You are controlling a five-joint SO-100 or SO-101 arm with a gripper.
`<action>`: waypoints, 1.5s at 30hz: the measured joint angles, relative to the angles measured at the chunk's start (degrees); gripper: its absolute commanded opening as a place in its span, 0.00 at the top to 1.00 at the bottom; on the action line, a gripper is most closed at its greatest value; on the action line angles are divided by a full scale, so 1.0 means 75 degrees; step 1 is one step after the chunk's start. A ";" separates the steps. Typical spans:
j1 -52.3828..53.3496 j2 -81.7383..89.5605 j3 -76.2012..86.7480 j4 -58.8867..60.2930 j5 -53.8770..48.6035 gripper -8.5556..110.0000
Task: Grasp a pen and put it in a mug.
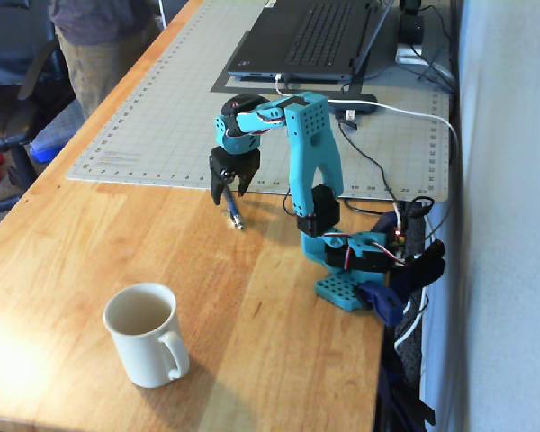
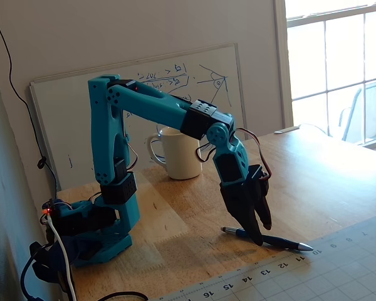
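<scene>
Tool [image 2: 258,233] narrowly parted over pen [image 2: 282,242] (on wood), mug [image 1: 146,335] well apart, laptop [image 1: 310,36] behind

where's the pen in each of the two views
A fixed view, camera high over the table: the pen lies at centre, on the wood just below the cutting mat's edge, under the gripper.
A fixed view, low side camera: the pen lies at lower right, beside the gripper.
Shared landmark: the mug.
</scene>
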 measured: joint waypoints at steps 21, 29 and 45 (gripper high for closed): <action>-0.0141 0.0070 0.0000 0.0000 0.0000 0.91; -0.1383 0.1711 0.0000 0.0000 0.0000 0.91; -0.5320 0.4371 0.0000 -0.0059 0.0000 0.91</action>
